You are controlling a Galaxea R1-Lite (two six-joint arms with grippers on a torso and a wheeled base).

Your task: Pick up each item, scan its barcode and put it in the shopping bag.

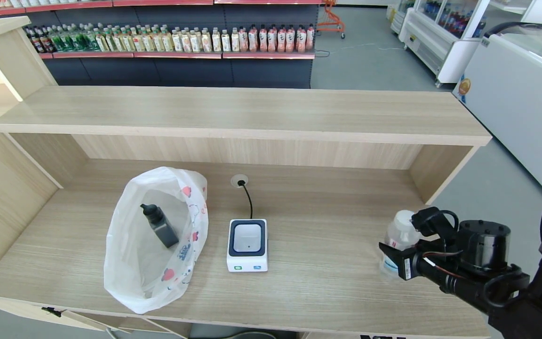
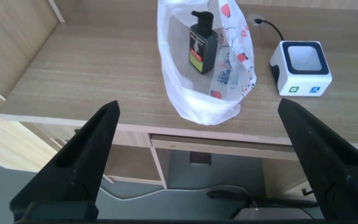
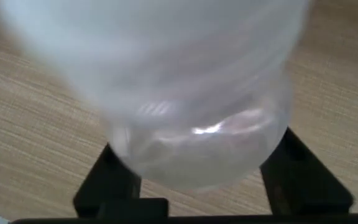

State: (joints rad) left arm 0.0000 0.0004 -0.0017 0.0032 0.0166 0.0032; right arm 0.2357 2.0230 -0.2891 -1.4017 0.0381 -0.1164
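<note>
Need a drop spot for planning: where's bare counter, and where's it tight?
Widest free patch: light wood counter between the white box scanner and the clear plastic bottle in the right gripper. Also bare: the back strip right of the black cable, and the corner left of the white plastic shopping bag. Tight: the gap between bag and scanner.

Lighting is bright, even and diffuse, arriving from overhead. Shadows are soft: a faint one lies on the worktop (image 1: 322, 263) beside the scanner (image 1: 247, 245), and a darker band runs beneath the raised ledge (image 1: 243, 113). The shopping bag (image 1: 120, 263) glows translucent white. The clear bottle (image 3: 197, 93) carries a small highlight and is out of focus in the right wrist view. The head view bows straight edges near its borders.
</note>
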